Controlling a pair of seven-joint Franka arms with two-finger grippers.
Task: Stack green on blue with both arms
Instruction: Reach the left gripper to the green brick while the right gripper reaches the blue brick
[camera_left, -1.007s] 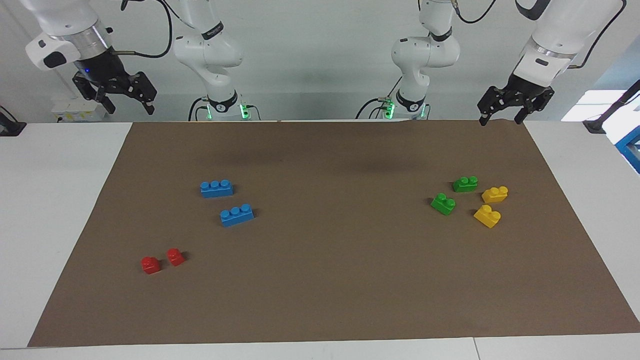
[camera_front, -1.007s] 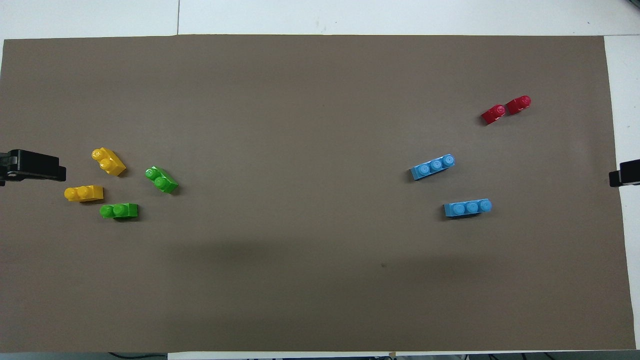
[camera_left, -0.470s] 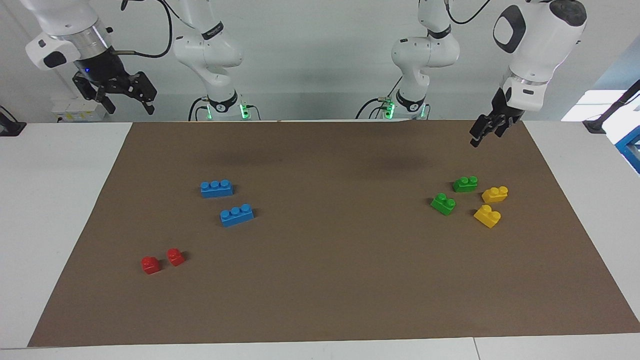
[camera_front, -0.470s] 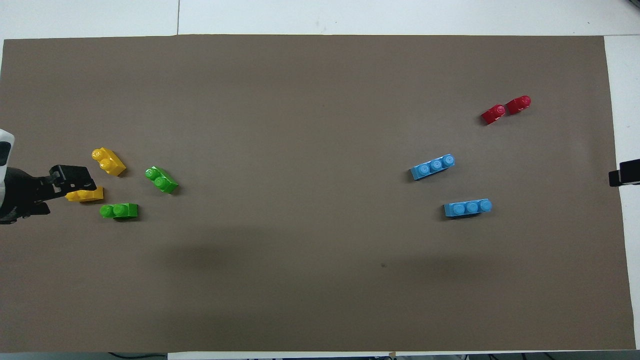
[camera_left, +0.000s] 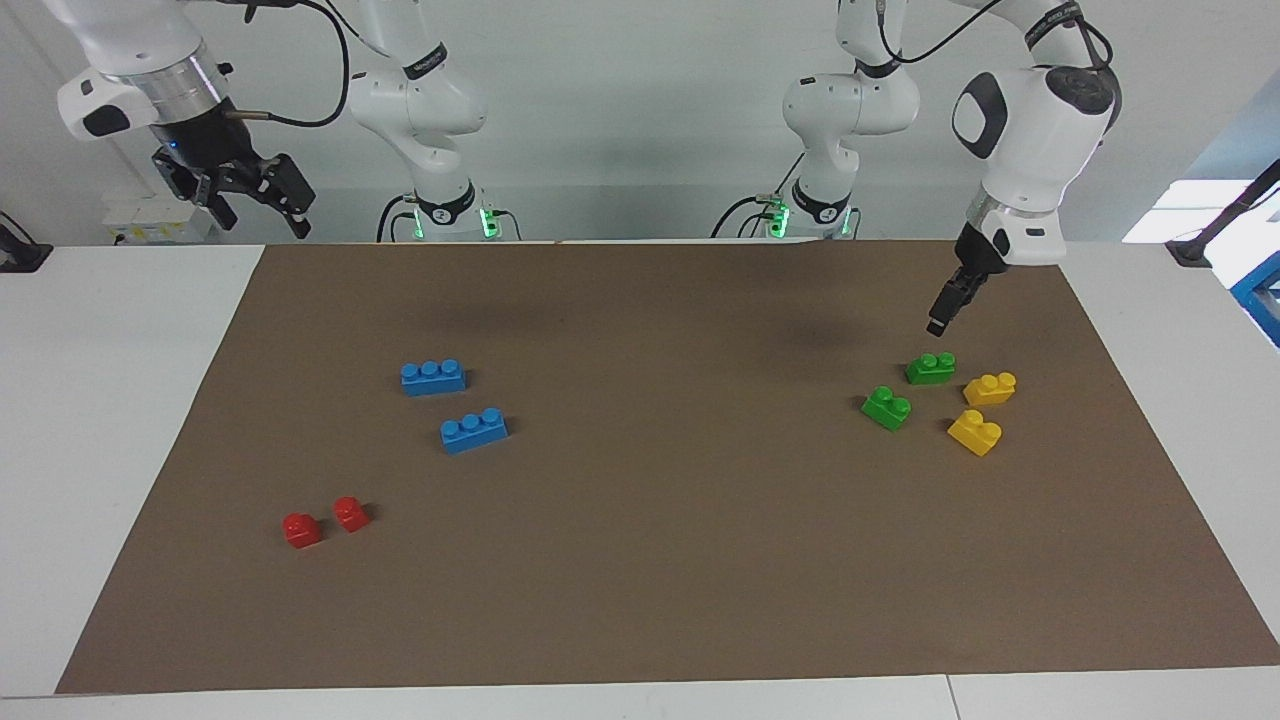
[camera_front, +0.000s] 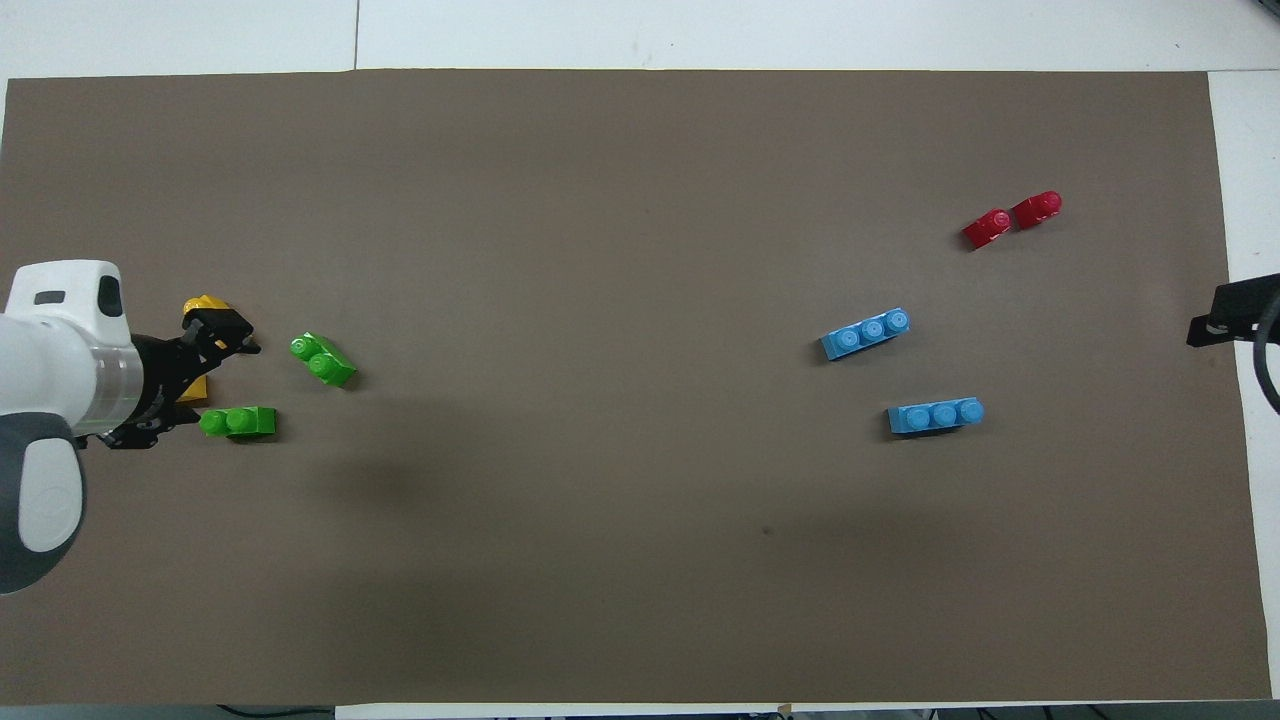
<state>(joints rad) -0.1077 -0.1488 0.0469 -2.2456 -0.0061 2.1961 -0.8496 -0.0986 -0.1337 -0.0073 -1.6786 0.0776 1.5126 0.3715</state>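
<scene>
Two green bricks lie toward the left arm's end of the mat, one nearer to the robots (camera_left: 930, 368) (camera_front: 238, 422) and one farther (camera_left: 887, 408) (camera_front: 323, 360). Two blue bricks lie toward the right arm's end, one nearer (camera_left: 433, 377) (camera_front: 935, 415) and one farther (camera_left: 474, 430) (camera_front: 865, 333). My left gripper (camera_left: 938, 322) (camera_front: 218, 382) is open and empty in the air, well above the bricks and apart from them. My right gripper (camera_left: 255, 208) (camera_front: 1215, 318) is open and empty and waits high over the table's edge at its own end.
Two yellow bricks (camera_left: 990, 388) (camera_left: 975, 432) lie beside the green ones; in the overhead view the left gripper partly covers them. Two red bricks (camera_left: 301, 530) (camera_left: 350, 514) lie farther out than the blue ones. A brown mat (camera_left: 660, 560) covers the table.
My left arm has swung in and come down from the mat's near edge to well above the bricks, turning its gripper. My right gripper has shifted only slightly. No brick has moved.
</scene>
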